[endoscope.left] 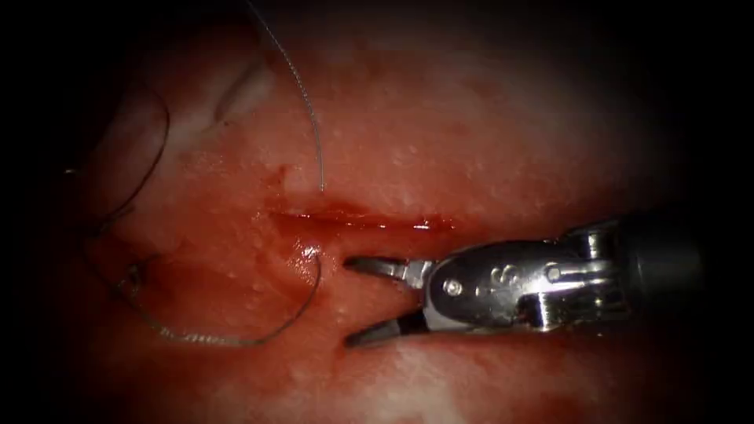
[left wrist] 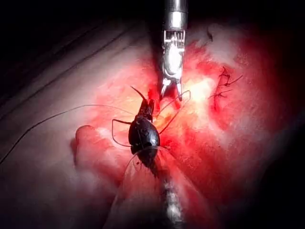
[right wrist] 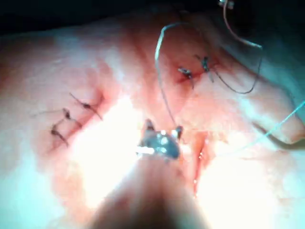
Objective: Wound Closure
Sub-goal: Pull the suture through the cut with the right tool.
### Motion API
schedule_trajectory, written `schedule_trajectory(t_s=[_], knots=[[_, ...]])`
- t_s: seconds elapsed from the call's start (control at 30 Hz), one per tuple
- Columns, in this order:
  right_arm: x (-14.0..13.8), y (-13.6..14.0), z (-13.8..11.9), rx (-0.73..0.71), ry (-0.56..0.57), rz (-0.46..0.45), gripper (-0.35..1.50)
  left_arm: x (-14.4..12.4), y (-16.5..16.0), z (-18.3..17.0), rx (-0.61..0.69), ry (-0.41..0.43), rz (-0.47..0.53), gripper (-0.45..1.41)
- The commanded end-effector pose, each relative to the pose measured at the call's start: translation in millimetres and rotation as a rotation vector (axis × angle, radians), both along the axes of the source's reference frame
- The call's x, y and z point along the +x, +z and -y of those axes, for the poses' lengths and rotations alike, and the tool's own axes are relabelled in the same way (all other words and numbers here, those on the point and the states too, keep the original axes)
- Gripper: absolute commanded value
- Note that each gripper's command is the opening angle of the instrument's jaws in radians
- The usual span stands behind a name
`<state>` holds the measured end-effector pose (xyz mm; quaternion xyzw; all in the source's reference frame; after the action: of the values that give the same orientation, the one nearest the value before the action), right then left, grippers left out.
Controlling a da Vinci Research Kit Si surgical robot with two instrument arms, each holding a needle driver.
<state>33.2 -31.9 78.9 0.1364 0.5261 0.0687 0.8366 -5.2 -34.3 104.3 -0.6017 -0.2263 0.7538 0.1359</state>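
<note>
The cut (endoscope.left: 361, 221) runs crosswise on the tissue (endoscope.left: 487, 133), wet with red fluid. My right tool (endoscope.left: 353, 302) lies just below the cut, its jaws open and holding nothing. In its own wrist view the right tool (right wrist: 164, 128) stands spread over the tissue. A pale thread (endoscope.left: 310, 110) enters the tissue just above the cut. A thin curved arc (endoscope.left: 259, 342) leaves the tissue just below the cut and sweeps left, free of both tools. It is thread. My dark left tool (left wrist: 144, 102) sits close to the right tool (left wrist: 171, 91).
Dark thread (endoscope.left: 161, 133) loops over the tissue at the far left. Finished stitches (right wrist: 66, 117) lie to one side of the right tool and further stitches (right wrist: 195, 69) beyond it. Stitches (left wrist: 221, 86) also sit near the right tool's shaft (left wrist: 174, 19).
</note>
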Motion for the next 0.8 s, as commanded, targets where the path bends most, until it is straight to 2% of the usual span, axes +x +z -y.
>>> schedule_trajectory(t_s=[0.03,0.07,0.1,0.2,0.23,0.33,0.47,0.67,0.7,0.8], knots=[[1.8,1.2,0.0,0.003,-0.005,-0.008,1.13,-0.5,0.7,0.2,0.000,0.001,0.001,-0.45],[1.8,1.2,0.0,0.003,-0.005,-0.008,1.13,-0.5,0.7,0.2,0.000,0.001,0.001,-0.45],[2.9,1.9,0.3,0.012,-0.030,-0.027,0.88,-0.5,0.7,0.2,0.000,0.001,0.001,-0.45],[3.7,2.6,1.2,0.012,-0.057,-0.042,0.34,-0.5,0.7,0.2,0.000,0.001,0.001,-0.45],[3.5,2.8,2.0,0.020,-0.103,-0.056,-0.35,-0.5,0.7,0.2,0.000,0.001,0.001,-0.45],[1.9,2.7,2.7,0.043,-0.121,-0.015,-0.35,-0.5,0.7,0.2,0.000,0.001,0.001,-0.45],[-0.1,1.2,4.1,0.086,-0.120,-0.012,-0.35,-0.5,0.7,0.2,0.006,0.000,0.000,-0.45],[0.1,-2.8,6.9,0.101,-0.151,-0.033,-0.35,-0.5,0.7,0.2,0.005,0.000,0.000,-0.45],[0.1,-2.8,6.9,0.101,-0.151,-0.033,-0.35,-0.5,0.7,0.2,0.005,0.000,0.000,-0.45],[0.9,-6.3,8.7,0.114,-0.175,-0.051,-0.35,-0.5,0.8,0.3,0.004,0.000,0.000,-0.45]])
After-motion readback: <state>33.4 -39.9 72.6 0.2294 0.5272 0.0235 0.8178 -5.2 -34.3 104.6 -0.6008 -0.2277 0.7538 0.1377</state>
